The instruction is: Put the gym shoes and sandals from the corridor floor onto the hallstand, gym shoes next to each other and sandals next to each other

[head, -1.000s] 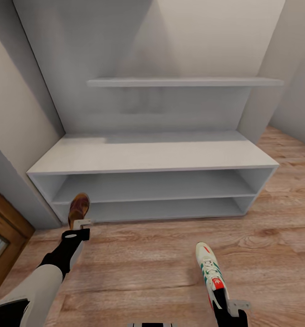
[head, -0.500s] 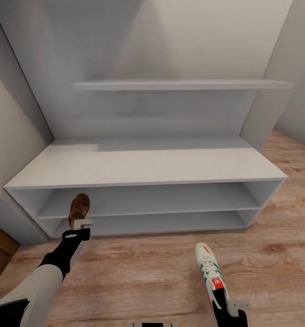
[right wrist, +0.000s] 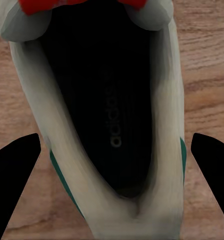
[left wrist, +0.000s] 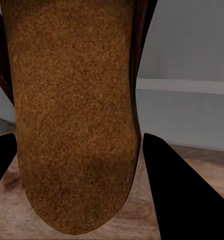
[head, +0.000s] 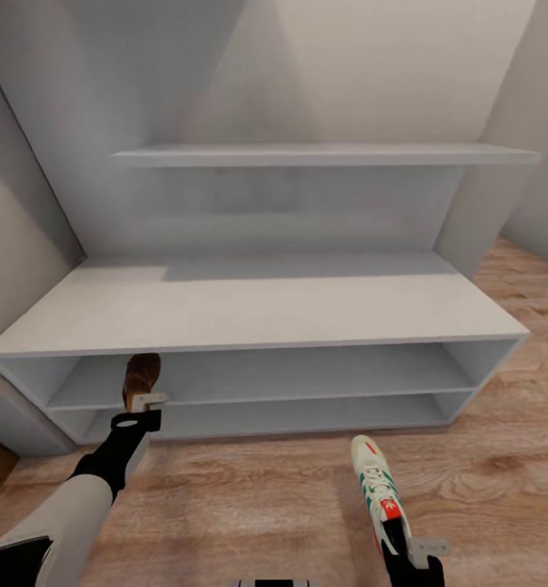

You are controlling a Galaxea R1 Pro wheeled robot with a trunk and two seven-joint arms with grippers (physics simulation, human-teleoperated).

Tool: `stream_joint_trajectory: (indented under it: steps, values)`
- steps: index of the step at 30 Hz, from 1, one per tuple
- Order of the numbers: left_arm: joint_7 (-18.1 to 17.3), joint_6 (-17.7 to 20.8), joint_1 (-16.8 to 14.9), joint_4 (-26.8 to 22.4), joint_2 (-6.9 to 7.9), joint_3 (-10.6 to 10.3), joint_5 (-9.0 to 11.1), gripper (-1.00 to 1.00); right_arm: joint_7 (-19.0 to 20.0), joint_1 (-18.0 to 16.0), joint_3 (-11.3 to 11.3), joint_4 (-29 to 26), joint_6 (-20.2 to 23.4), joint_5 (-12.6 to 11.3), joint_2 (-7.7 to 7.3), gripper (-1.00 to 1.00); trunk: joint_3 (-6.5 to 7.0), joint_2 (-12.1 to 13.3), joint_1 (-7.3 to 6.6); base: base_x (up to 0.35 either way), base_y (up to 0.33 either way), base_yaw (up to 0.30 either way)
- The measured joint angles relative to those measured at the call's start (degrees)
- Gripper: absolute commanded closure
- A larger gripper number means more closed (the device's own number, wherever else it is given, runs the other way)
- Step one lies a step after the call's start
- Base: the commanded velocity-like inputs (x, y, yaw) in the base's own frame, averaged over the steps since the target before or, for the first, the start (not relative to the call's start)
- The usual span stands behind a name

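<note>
Head view: our left gripper pinches a sandal before the hallstand; our right gripper pinches a gym shoe above the corridor floor, ready for shelving. Wrist views: sandal sole, shoe opening between fingers.

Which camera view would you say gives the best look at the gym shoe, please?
The head view: the whole gym shoe shows from above, with laces, green stripes and red tongue, held at the heel by the right gripper. The right wrist view shows it close up, looking into its dark opening.
</note>
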Motion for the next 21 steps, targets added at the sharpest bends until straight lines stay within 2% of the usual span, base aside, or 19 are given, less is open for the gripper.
stream_joint_trajectory:
  steps: [8,21]
  values:
    - [-0.2,0.2,0.0,-0.7,0.00,0.1,0.1,1.00,0.0,0.0,0.0,0.0,0.0,0.0,0.00,1.00,0.00,0.0,-0.01,0.244,0.000,0.000]
    - [-0.3,0.3,0.2,-1.2,0.03,0.1,0.1,1.00,0.1,0.0,0.0,0.1,0.0,0.0,0.00,1.00,0.00,0.0,0.00,0.064,0.000,0.000]
